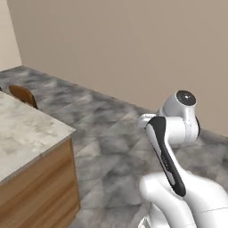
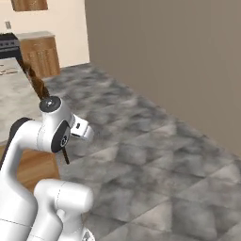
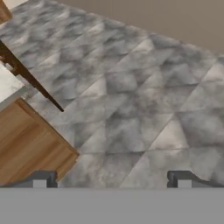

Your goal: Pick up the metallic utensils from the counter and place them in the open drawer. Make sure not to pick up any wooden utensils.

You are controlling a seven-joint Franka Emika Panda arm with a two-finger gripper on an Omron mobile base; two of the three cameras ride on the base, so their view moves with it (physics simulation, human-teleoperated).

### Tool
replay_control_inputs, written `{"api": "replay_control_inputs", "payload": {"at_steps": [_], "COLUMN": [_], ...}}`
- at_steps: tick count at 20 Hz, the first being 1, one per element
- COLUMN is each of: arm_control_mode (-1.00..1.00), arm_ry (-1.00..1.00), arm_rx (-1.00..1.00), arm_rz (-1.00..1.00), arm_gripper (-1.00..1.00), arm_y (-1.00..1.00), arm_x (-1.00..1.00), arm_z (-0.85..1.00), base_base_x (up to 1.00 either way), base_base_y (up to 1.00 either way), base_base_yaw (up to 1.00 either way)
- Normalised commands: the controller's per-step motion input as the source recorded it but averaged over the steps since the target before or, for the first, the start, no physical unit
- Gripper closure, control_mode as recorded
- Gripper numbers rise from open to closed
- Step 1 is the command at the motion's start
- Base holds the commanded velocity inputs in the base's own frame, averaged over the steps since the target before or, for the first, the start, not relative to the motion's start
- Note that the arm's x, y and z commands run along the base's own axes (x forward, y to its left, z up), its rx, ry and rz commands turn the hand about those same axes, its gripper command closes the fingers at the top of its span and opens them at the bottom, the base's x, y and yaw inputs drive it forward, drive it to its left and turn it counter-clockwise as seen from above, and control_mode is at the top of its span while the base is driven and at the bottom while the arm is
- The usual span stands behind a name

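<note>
Wide-set fingertips (image 3: pixel 39 180) at the hand view's bottom show the hand (image 3: pixel 111 181) open and empty over bare grey floor (image 3: pixel 131 100), while the marbled counter (image 1: pixel 22 133) with wooden sides ends at a corner at left of frame.

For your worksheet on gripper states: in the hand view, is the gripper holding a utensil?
No. The gripper is open over grey floor, nothing between its fingertips.
</note>
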Motion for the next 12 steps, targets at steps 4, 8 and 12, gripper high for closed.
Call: {"api": "replay_control_inputs", "payload": {"at_steps": [4,8,12], "arm_control_mode": [1.0,1.0,1.0], "arm_ry": [0.0,0.0,0.0], "arm_rx": [0.0,0.0,0.0], "arm_rz": [0.0,0.0,0.0], "arm_gripper": [-1.0,-1.0,-1.0], "arm_y": [0.0,0.0,0.0], "arm_x": [0.0,0.0,0.0], "arm_z": [0.0,0.0,0.0], "base_base_x": [0.8,0.79,0.76], "base_base_y": [-0.72,-0.76,-0.74], "base_base_yaw": [0.49,0.48,0.5]}}
